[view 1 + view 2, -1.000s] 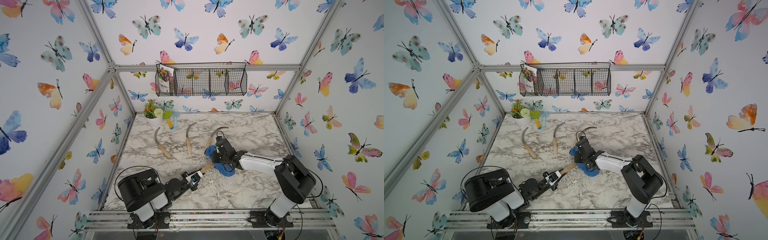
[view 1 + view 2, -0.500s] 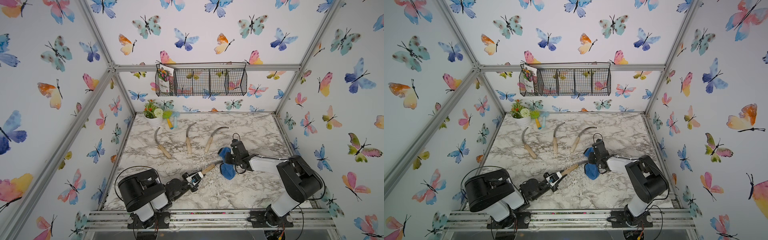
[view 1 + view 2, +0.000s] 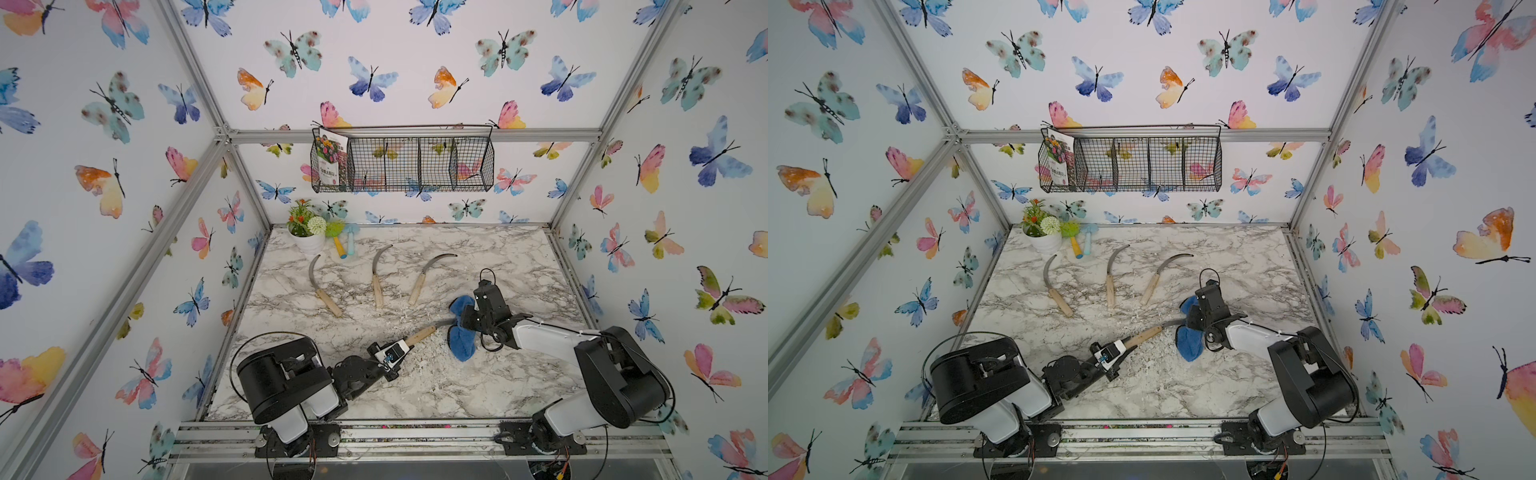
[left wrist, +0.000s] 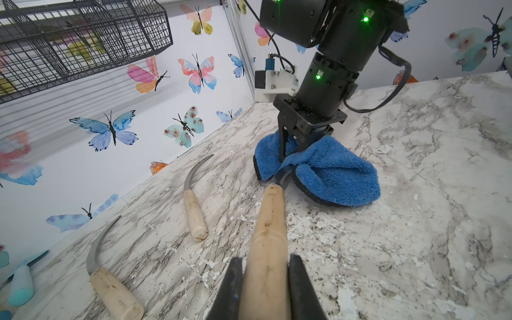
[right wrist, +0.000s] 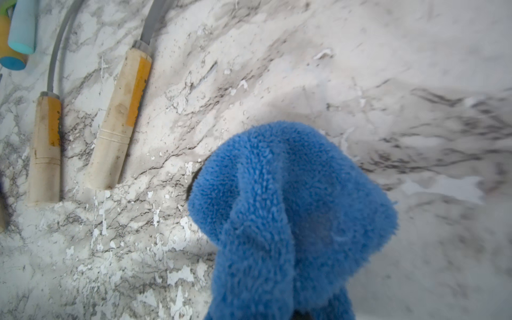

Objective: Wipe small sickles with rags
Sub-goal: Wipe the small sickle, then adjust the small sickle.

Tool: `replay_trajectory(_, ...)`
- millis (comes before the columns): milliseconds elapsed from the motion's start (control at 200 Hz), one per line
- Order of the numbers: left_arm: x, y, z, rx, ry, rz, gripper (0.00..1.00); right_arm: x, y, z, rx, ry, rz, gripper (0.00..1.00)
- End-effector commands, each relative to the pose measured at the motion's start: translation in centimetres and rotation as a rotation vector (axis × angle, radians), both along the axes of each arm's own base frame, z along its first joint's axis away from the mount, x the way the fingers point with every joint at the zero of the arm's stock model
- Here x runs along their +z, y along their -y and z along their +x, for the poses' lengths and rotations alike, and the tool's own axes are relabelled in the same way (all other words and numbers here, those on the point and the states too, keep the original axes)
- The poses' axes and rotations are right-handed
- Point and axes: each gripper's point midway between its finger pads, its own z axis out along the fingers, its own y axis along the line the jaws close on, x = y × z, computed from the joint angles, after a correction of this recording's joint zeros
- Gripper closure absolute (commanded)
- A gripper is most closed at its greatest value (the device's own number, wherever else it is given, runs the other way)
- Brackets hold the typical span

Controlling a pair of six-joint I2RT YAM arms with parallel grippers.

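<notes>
Shifted along the held sickle (image 4: 270, 219) toward the right edge of the desk (image 3: 478, 386), the blue rag (image 4: 332, 171) is clamped in the right tool (image 4: 291, 149); the sickle's handle is gripped by the left tool (image 4: 266, 261) near the front edge.

Marble-patterned table (image 3: 498, 266): three small sickles (image 3: 377, 282), white flowerpot (image 3: 311, 244), two toy tools (image 3: 345, 247) (pale flakes (image 3: 424, 347) near front).

My two top views sit high at the front of the table (image 3: 498, 257) and look down toward the back wall and its basket (image 3: 402, 164); both take in the whole tabletop. My left wrist view rides low and close, looking along a sickle (image 4: 267, 249) to the rag (image 4: 332, 171) and the right arm (image 4: 332, 69). My right wrist view looks down from very near, with the rag filling its foreground. Both wrist views share the rag and two loose sickles (image 5: 119, 110).
</notes>
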Motion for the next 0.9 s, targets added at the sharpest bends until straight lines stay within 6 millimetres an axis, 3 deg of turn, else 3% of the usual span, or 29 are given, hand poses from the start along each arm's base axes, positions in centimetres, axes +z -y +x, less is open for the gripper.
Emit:
replay_trajectory(0,3.6,-2.3,3.0,0.158,0.001,-0.168,1.00,-0.5,3.3,-2.6,-0.069,-0.060,-0.101,0.99)
replay_trajectory(210,1.6,-1.9,6.4,0.110,-0.365,-0.181,1.00,3.1,4.7,-3.7,-0.112,0.024,-0.078,0.99)
replay_trajectory(440,2.2,-1.9,6.5,0.079,-0.376,-0.242,1.00,6.5,5.0,-4.5,-0.115,0.134,-0.013,0.99)
replay_trajectory(686,2.7,-0.7,6.3,0.025,-0.499,-0.291,1.00,6.8,2.2,-5.9,0.046,0.145,0.098,0.99)
replay_trajectory(816,2.5,0.1,7.7,0.055,-0.629,-0.331,1.00,7.2,1.3,-6.8,0.090,0.170,0.140,0.99)
replay_trajectory(896,3.8,0.6,8.5,0.023,-0.696,-0.384,1.00,7.4,0.3,-7.3,0.122,0.187,0.178,0.99)
